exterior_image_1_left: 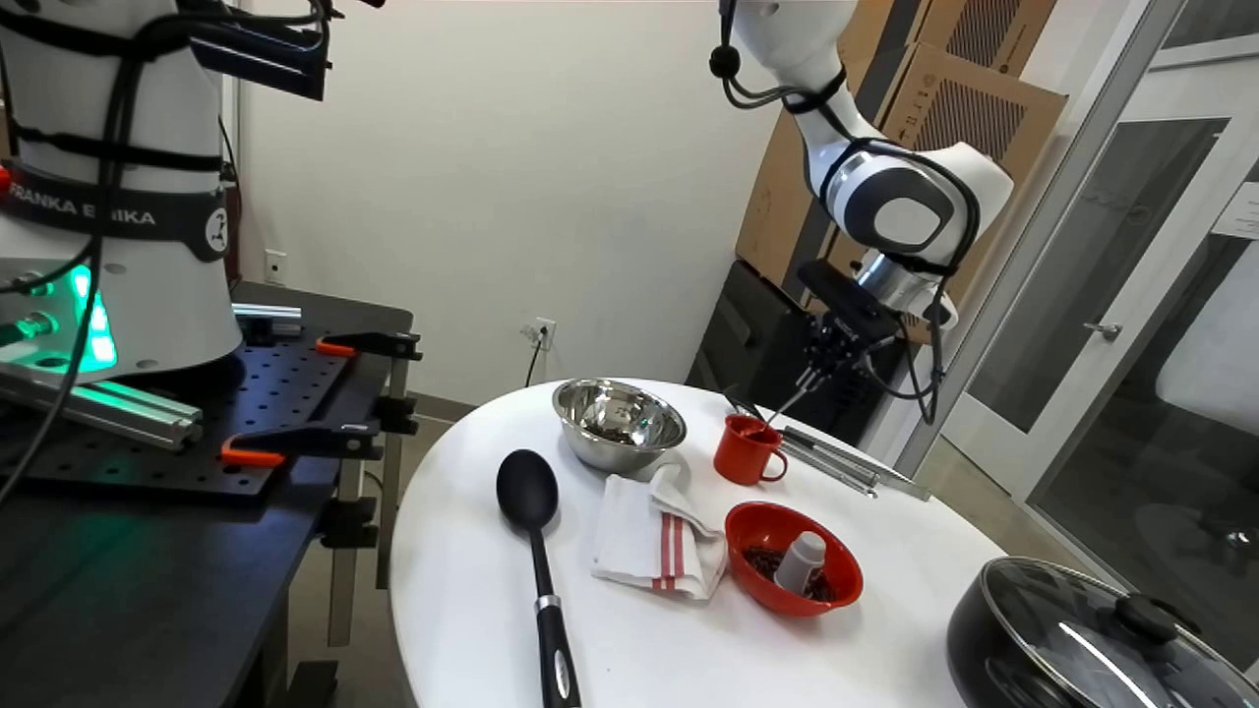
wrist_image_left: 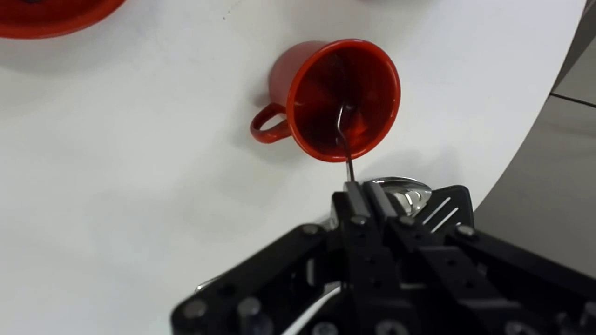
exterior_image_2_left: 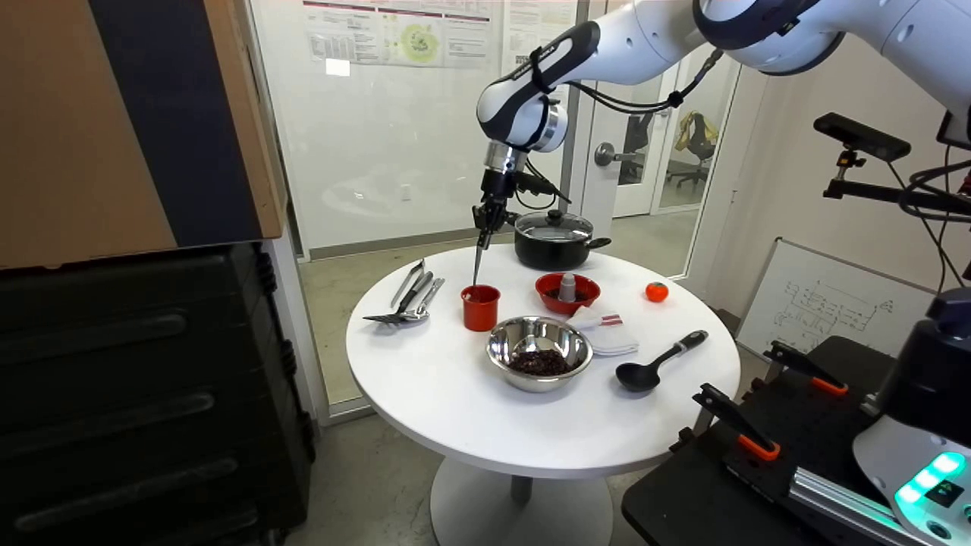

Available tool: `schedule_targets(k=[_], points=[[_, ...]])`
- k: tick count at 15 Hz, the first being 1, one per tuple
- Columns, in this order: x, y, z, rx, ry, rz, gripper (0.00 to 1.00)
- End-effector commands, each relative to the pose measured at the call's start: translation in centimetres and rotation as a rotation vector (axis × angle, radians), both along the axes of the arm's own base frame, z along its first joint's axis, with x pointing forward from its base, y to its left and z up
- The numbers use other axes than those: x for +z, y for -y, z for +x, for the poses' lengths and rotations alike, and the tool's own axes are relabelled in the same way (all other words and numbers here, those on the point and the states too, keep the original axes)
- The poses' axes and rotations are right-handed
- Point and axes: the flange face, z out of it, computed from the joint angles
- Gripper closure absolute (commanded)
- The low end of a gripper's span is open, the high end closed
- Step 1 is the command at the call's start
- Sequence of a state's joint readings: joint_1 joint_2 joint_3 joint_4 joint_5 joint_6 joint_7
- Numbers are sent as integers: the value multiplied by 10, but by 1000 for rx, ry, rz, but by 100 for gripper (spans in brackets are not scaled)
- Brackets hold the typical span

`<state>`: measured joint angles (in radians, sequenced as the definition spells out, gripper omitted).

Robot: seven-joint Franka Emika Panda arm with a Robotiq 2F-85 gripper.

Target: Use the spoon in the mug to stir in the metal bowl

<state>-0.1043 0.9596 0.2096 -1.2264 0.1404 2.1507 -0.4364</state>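
Observation:
The red mug point(exterior_image_1_left: 740, 454) stands upright on the white round table, its handle to one side; it also shows in an exterior view point(exterior_image_2_left: 480, 312) and the wrist view point(wrist_image_left: 289, 77). A thin metal spoon point(exterior_image_2_left: 476, 270) slants into the mug; its lower end is inside it in the wrist view point(wrist_image_left: 342, 128). My gripper point(wrist_image_left: 362, 187) is above and beside the mug, its fingers nearly together on the top of the spoon's handle; it also shows in both exterior views point(exterior_image_1_left: 812, 372) point(exterior_image_2_left: 484, 240). The metal bowl point(exterior_image_2_left: 532, 384), holding dark bits, stands near the mug point(exterior_image_1_left: 598, 447).
A red bowl point(exterior_image_1_left: 752, 580) holds dark bits and a pale cup point(exterior_image_1_left: 802, 560). A folded towel point(exterior_image_1_left: 639, 536), a long black spoon point(exterior_image_1_left: 526, 492), a lidded pot point(exterior_image_2_left: 550, 254), a tomato point(exterior_image_2_left: 656, 292) and several utensils point(exterior_image_2_left: 413, 299) are on the table.

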Motion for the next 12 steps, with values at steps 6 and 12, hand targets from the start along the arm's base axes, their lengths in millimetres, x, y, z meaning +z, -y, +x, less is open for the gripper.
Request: schedule_targets(k=[6, 12], points=[[85, 11, -28, 139, 102, -8, 99], [125, 30, -71, 232, 133, -19, 99]])
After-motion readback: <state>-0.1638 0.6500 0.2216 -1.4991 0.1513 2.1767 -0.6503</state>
